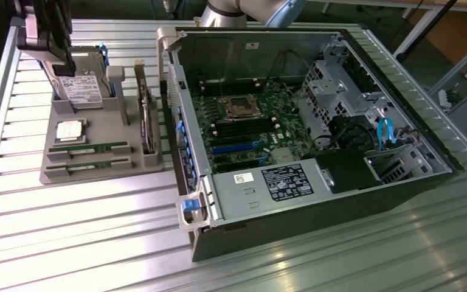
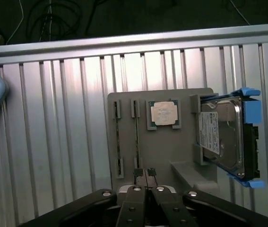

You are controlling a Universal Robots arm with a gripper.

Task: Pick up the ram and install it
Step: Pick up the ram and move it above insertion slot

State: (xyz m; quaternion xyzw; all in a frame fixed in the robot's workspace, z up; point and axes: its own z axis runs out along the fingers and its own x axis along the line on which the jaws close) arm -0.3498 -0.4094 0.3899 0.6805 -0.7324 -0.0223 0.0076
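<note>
In the exterior view, a grey holder stands on the ribbed metal table, at the exterior view's left of an open computer case. The ram lies in a slot of this holder, just beside the square processor. A second green stick lies in the next slot, parallel to it. The hard drive stands at the far end of the holder. The dark gripper hangs above that end and holds nothing.

In the wrist view, the gripper looks down on the holder, and its two fingers are pressed together with nothing between them. The ram is seen as a thin line in its slot, one end near the fingertips but not touched by them. The second green stick is beside it, the processor on the other side, then the hard drive with blue rails. The table is under all.
</note>
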